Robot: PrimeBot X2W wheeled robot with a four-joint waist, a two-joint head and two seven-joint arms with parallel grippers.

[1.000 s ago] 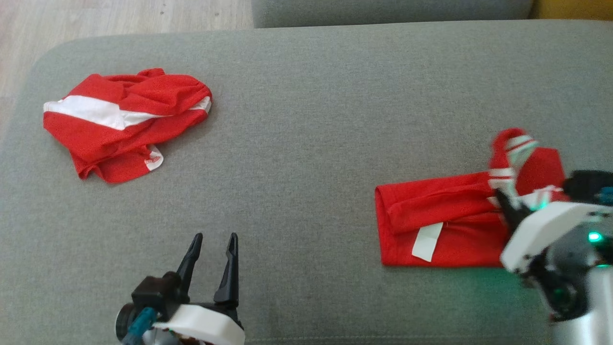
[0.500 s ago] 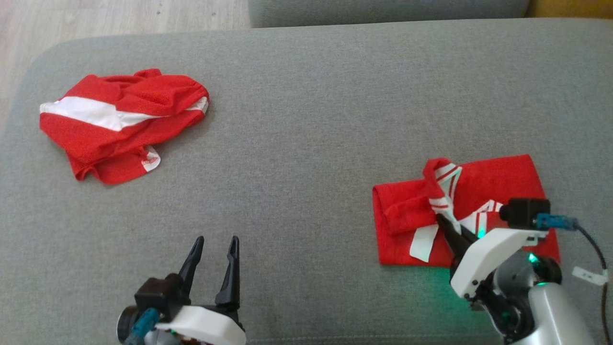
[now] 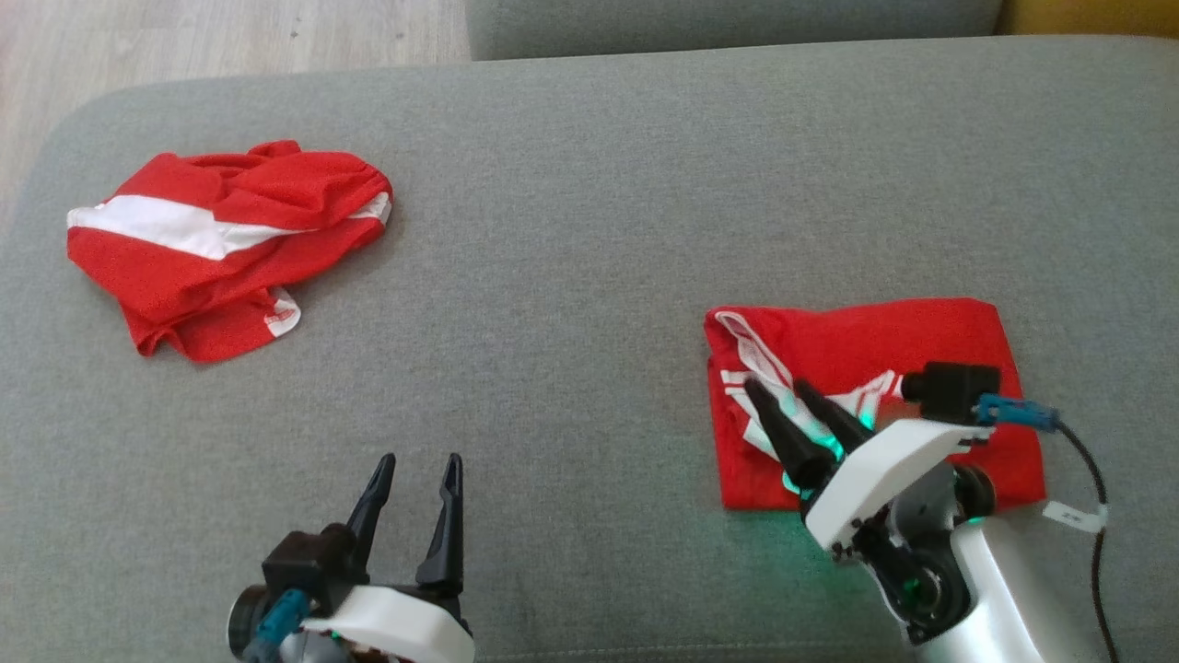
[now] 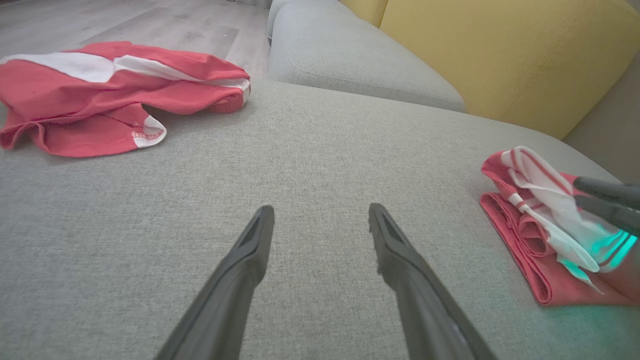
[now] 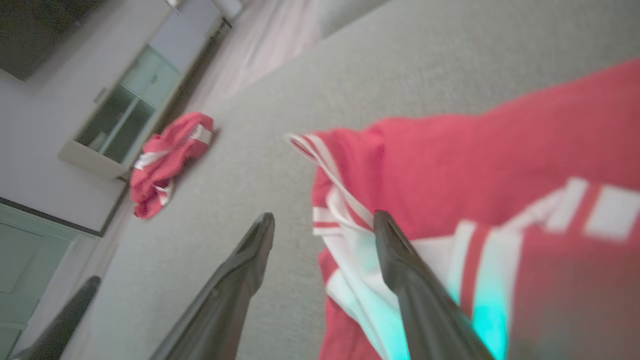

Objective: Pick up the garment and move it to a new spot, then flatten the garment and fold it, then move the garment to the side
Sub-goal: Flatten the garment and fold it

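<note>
**Right claw spread above the folded garment**

Head view: the folded garment, red with white striped trim, is lying flat on the right part of the grey sofa seat. The right gripper is sitting over its near left part, its 2 dark fingers spread apart with nothing clamped between them; whether the tips are touching the cloth cannot be told. A green glow is showing on the trim beside the fingers. The left gripper is hovering low at the near edge, well apart from the garment, its 2 fingers also parted and gripping nothing. A crumpled red and white garment is lying at the far left of the seat.

Left wrist view: the left gripper is pointing across bare grey fabric, jaws wide. The folded garment is lying at the right edge, with the right gripper reaching in over its white trim. A yellow cushion is standing behind.

Right wrist view: this picture is blurring. The right gripper is standing unclenched, 1 finger showing against the garment's striped trim and the other against bare seat.
</note>
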